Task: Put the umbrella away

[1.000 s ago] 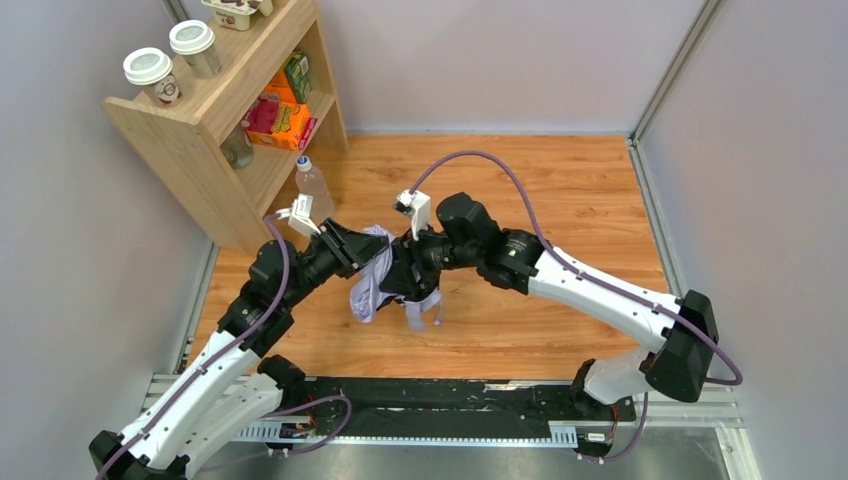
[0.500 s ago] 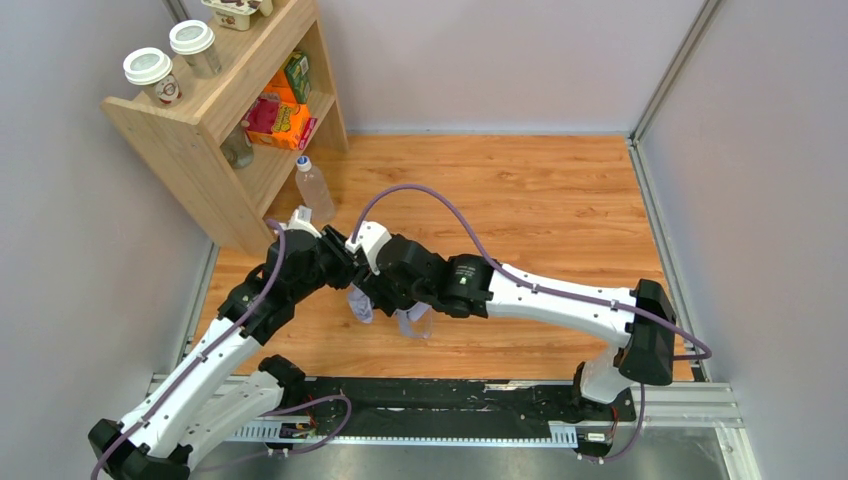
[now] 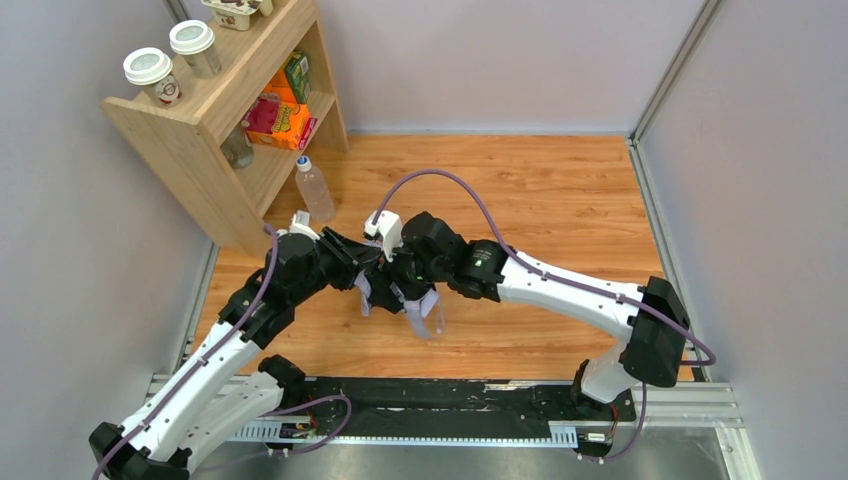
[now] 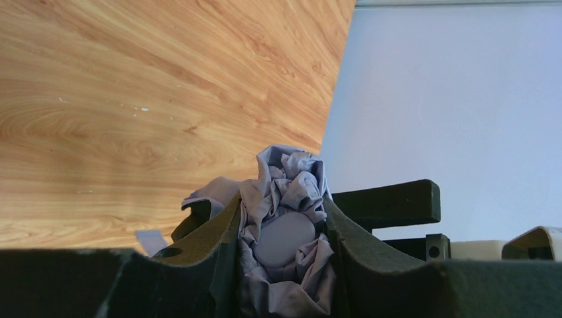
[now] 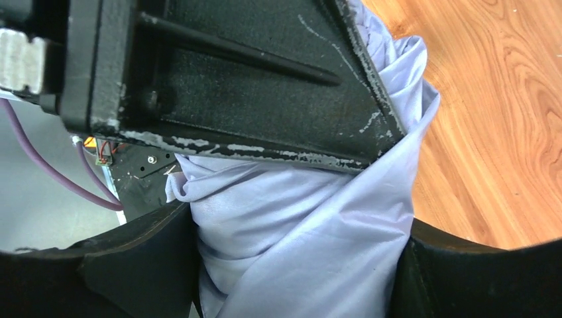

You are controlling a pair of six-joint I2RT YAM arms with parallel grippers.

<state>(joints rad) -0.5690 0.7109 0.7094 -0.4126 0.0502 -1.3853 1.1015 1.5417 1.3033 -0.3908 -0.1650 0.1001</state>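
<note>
The umbrella (image 3: 368, 293) is a crumpled pale lavender bundle held above the wooden floor between both arms, its strap (image 3: 427, 316) dangling below. My left gripper (image 3: 352, 270) is shut on it: in the left wrist view, bunched fabric (image 4: 285, 232) with a smooth rounded part fills the gap of the left gripper (image 4: 281, 222). My right gripper (image 3: 396, 286) meets it from the right. The right wrist view shows smooth fabric (image 5: 298, 225) spanning the right gripper (image 5: 298, 271) and touching both fingers. The shaft and handle are hidden.
A wooden shelf (image 3: 205, 135) stands at the back left, with two lidded cups (image 3: 148, 68) on top and an orange box (image 3: 280, 122) inside. A clear bottle (image 3: 314, 188) stands on the floor beside it. Grey walls close in both sides. A black rail (image 3: 440, 398) runs along the near edge.
The right arm swung left and lower onto the umbrella, then eased back a little. The hanging fabric is still bunched between the two grippers. The right jaws have widened.
</note>
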